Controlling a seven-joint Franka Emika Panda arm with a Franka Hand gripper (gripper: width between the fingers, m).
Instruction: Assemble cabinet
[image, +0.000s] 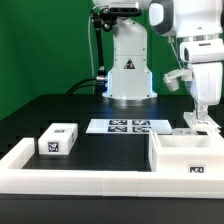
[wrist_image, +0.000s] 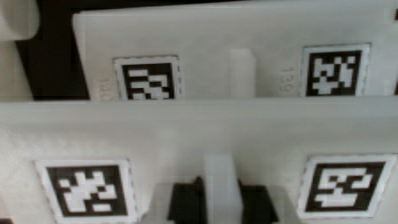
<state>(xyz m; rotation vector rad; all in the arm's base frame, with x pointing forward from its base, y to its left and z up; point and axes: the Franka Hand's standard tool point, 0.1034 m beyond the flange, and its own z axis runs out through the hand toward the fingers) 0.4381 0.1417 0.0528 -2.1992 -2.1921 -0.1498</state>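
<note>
My gripper (image: 198, 122) hangs at the exterior view's right, just above the back rim of the large open white cabinet box (image: 188, 157), which carries a tag on its front. In the wrist view my two dark fingers (wrist_image: 187, 200) stand close on either side of a narrow white ridge (wrist_image: 217, 175) of a tagged white cabinet part (wrist_image: 214, 130). They look shut on it. A second tagged white panel (wrist_image: 231, 60) lies just beyond. A small white cabinet block (image: 58, 140) with a tag lies at the exterior view's left.
The marker board (image: 128, 126) lies flat mid-table in front of the robot base (image: 128, 75). A long low white border rail (image: 90, 182) runs along the front and up the left side. A green wall stands behind.
</note>
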